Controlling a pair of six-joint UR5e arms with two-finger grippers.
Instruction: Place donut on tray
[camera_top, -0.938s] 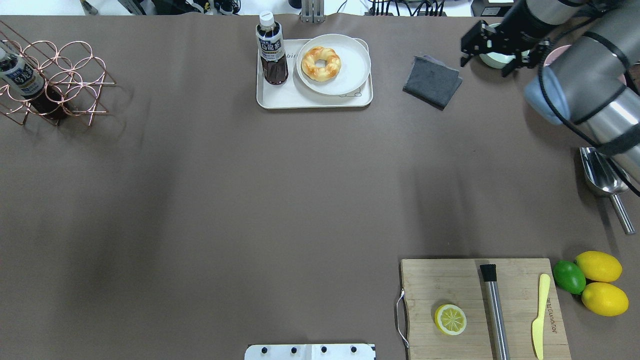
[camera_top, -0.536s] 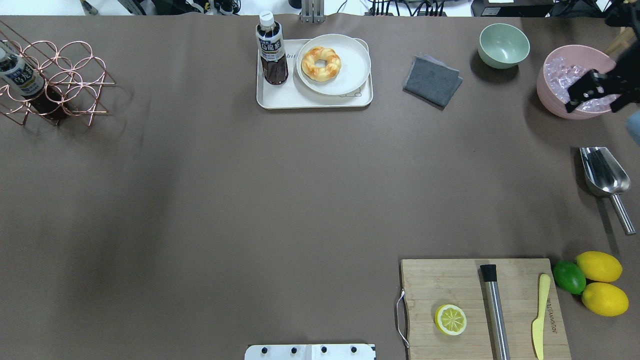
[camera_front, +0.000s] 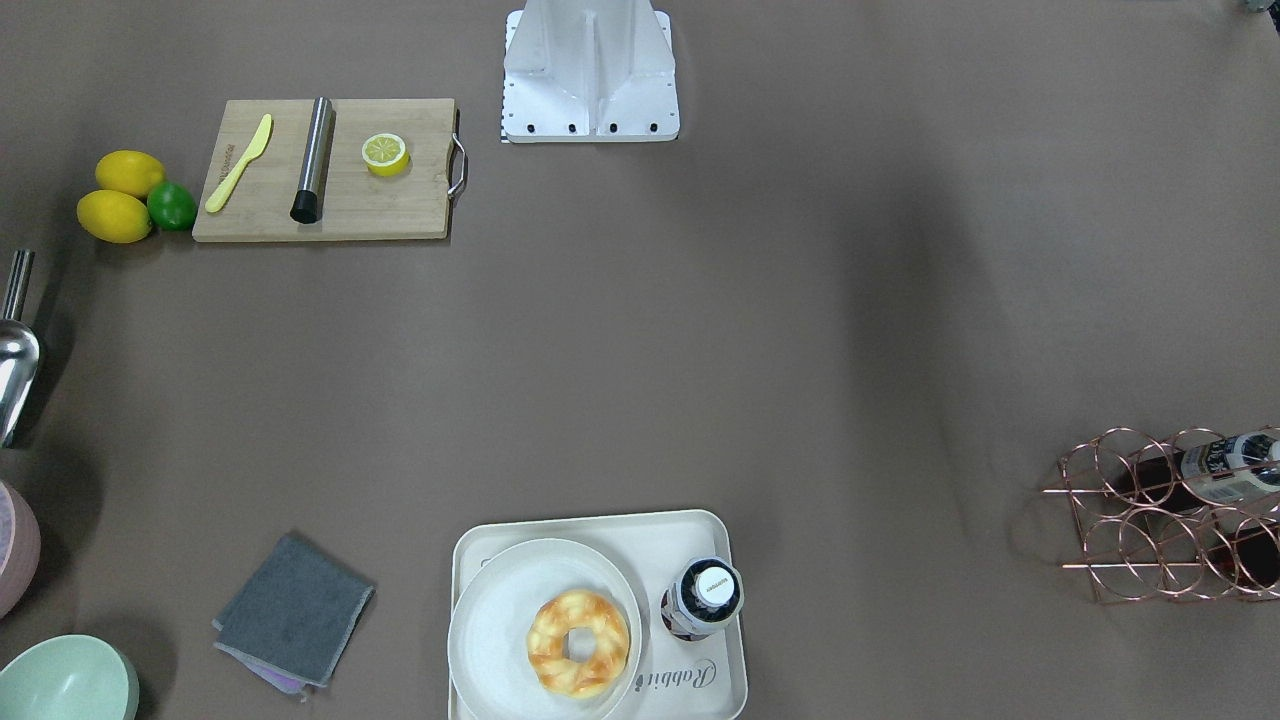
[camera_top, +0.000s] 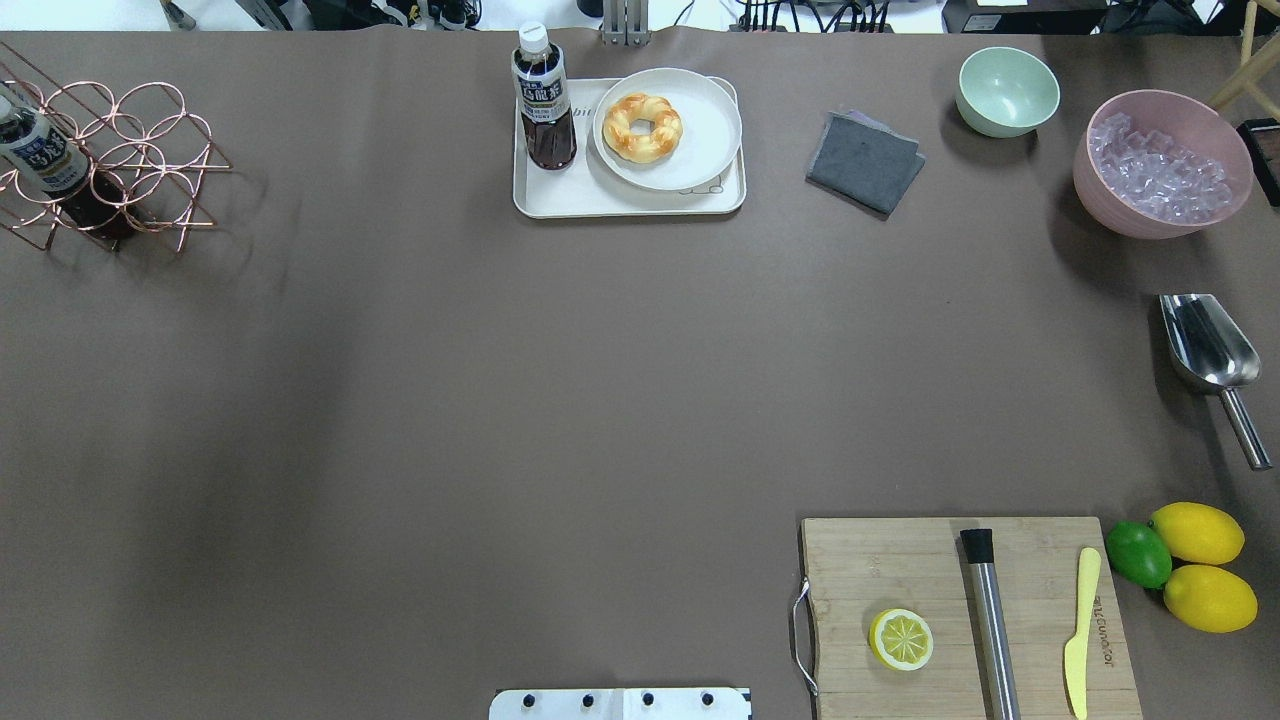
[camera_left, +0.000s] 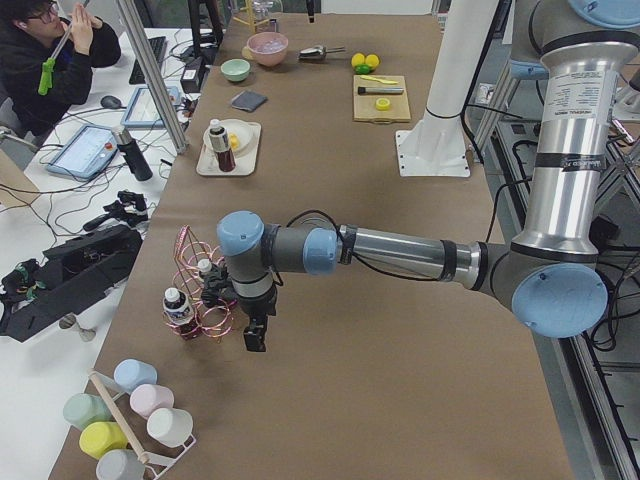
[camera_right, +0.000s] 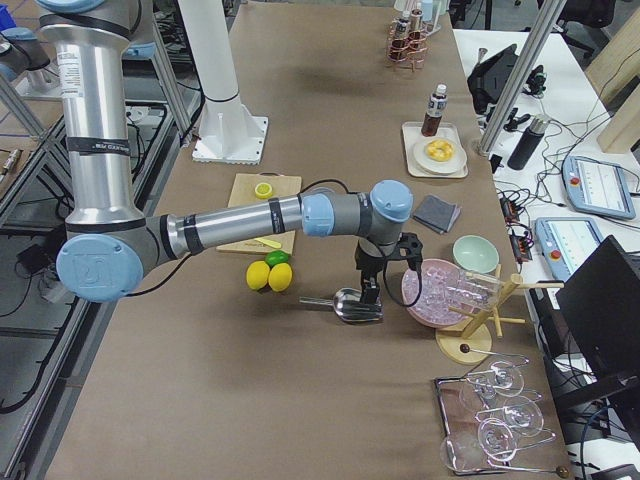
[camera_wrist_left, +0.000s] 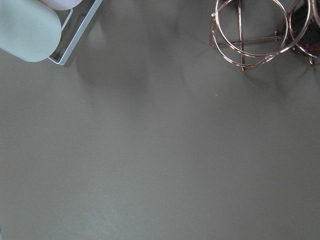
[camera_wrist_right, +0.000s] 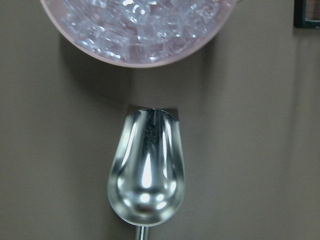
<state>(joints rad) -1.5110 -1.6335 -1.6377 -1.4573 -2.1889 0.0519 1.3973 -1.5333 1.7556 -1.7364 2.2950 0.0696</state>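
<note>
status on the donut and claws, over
Left claw by the wire rack, right claw over the scoop, open or shut unclear. Donut on plate on tray. Both far from tray.

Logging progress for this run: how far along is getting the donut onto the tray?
Done, by the look of it: the donut lies on the round plate, which sits on the tray beside the bottle. Under way: nothing at the tray; the left hand hangs by the copper rack and the right hand above the scoop, both far off. Left: nothing visible.
</note>
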